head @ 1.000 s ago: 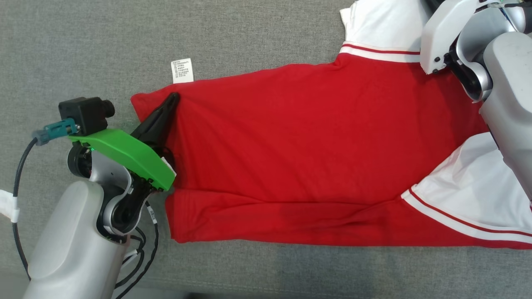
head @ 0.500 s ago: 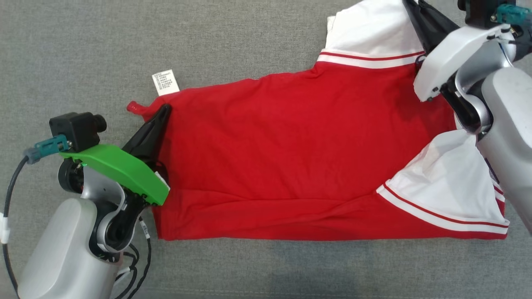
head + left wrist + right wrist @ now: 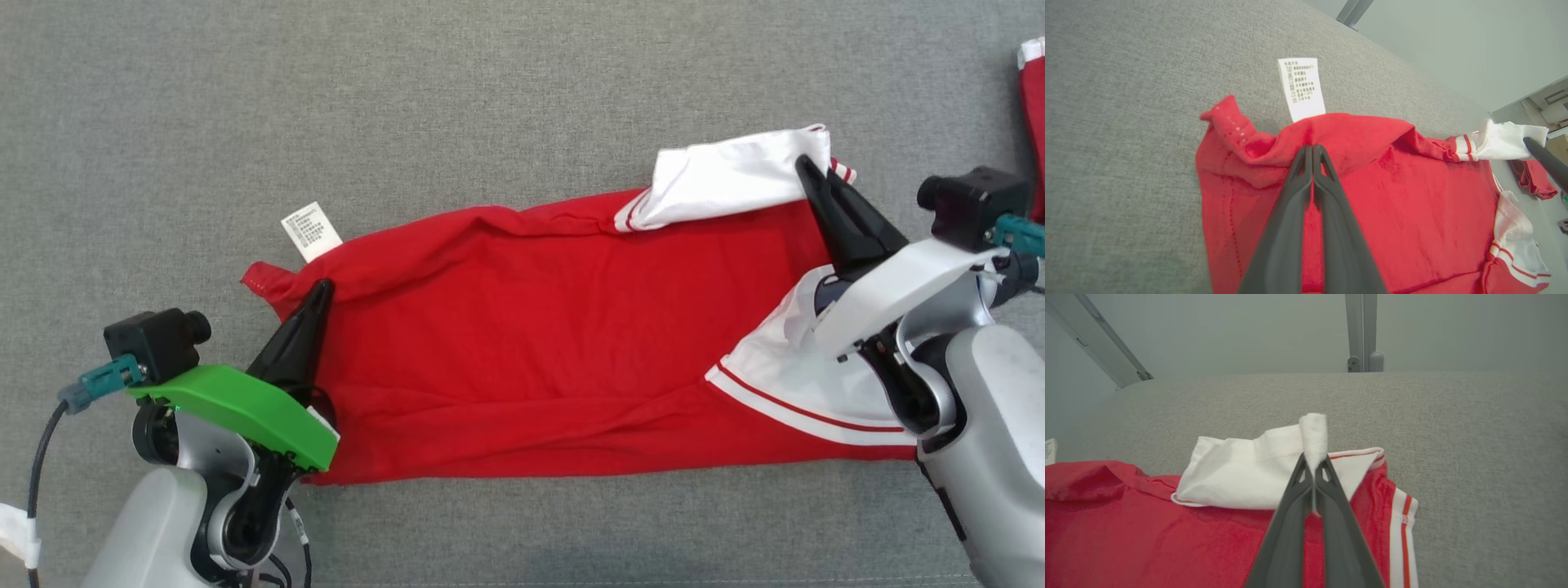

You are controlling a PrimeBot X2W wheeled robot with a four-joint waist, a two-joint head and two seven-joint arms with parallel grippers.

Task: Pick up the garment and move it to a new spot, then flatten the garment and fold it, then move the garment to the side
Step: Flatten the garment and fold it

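The garment (image 3: 531, 343), a red shirt with white red-striped sleeves, lies lengthwise across the grey padded surface (image 3: 490, 98). My left gripper (image 3: 321, 287) is shut on the red fabric near its hem end, just below the white care label (image 3: 310, 231). In the left wrist view the closed gripper (image 3: 1312, 148) pinches a raised red fold (image 3: 1347, 130). My right gripper (image 3: 804, 165) is shut on the far white sleeve (image 3: 718, 180), which is lifted and folded over the red body. In the right wrist view, white cloth (image 3: 1313, 433) sticks up between the shut gripper (image 3: 1314, 459).
Another red cloth (image 3: 1033, 122) lies at the right edge of the surface, also seen as a red heap (image 3: 1535, 179) in the left wrist view. Grey metal posts (image 3: 1363, 330) stand behind the far edge. Bare grey surface stretches beyond the garment.
The head view has shifted. My right gripper has come in from the upper right with the white sleeve, which now lies folded over the red body. The garment's far edge has bunched up.
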